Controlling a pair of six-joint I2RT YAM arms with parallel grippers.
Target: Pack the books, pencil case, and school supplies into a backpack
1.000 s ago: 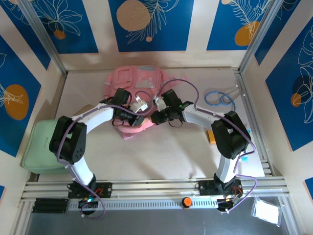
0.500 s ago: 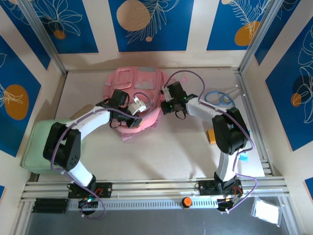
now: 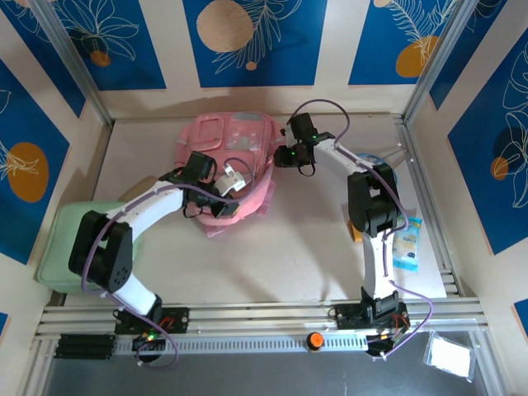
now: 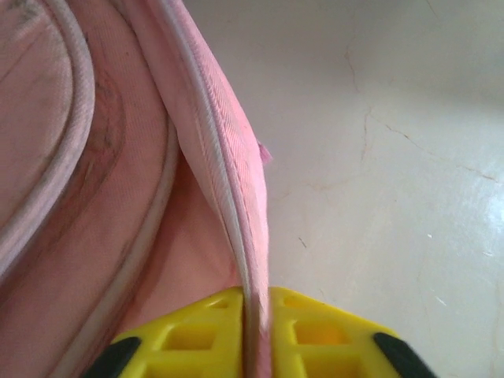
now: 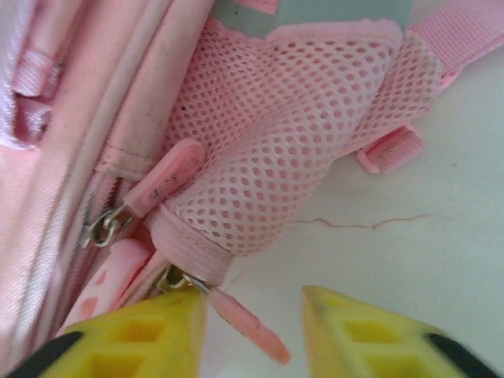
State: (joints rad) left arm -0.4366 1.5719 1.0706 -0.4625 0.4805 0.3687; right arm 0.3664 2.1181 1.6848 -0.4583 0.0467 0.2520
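right pincer (image 5: pixel 253 303) swung far, to right side of backpack (image 3: pixel 235 136), spread, zip pull (image 5: pixel 248 327) loose between; left pincer (image 4: pixel 256 298) pinched backpack rim. we judged zipping nearly done.

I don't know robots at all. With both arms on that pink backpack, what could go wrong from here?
The left tool pinches just a thin edge of the backpack, so the fabric might slip free. The right tool stands open with the zipper tab lying loose between its fingers; closing could miss the tab or snag the mesh pocket beside it.
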